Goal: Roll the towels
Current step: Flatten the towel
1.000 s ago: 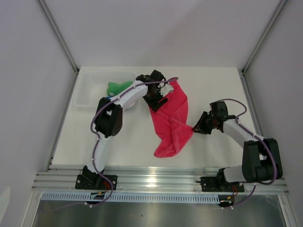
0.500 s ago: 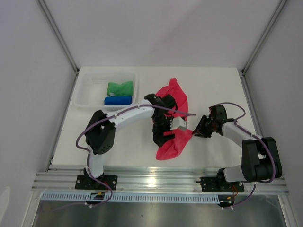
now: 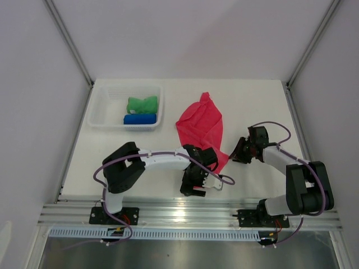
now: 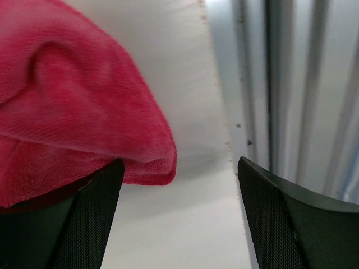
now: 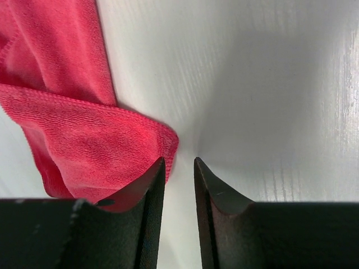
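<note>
White table (image 3: 252,101), pink towel (image 4: 73,112) against left fingers (image 4: 84,235)

A pink towel (image 3: 199,124), green towel (image 3: 141,105), blue towel (image 3: 139,119); the basket (image 3: 97,114) looks whitish.

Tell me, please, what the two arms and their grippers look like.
Both the left arm and right arm have white links between bulky black joint housings. A thin purple cable loops along each. The left gripper and right gripper are black; the left's fingers show a fine mesh texture.
</note>
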Controlling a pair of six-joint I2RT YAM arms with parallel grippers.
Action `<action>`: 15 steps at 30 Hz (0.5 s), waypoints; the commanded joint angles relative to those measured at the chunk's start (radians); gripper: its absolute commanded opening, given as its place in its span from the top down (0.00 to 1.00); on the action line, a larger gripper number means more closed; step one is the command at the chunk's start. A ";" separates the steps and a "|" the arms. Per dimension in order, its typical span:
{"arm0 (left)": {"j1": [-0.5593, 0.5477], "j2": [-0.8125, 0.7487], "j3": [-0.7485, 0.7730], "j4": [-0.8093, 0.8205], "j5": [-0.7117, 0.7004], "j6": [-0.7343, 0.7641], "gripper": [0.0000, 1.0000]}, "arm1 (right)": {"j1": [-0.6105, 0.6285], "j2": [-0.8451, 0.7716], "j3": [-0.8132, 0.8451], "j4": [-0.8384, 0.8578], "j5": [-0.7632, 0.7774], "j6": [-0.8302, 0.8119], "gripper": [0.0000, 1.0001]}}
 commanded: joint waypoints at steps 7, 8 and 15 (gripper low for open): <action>-0.012 0.109 -0.052 0.188 -0.156 -0.044 0.17 | 0.027 -0.019 -0.037 0.082 0.018 0.006 0.66; -0.015 0.114 -0.058 0.195 -0.162 -0.044 0.18 | 0.027 -0.004 -0.038 0.091 0.013 0.020 0.66; -0.015 0.134 -0.055 0.208 -0.179 -0.067 0.73 | 0.049 0.091 -0.044 0.141 -0.016 0.062 0.68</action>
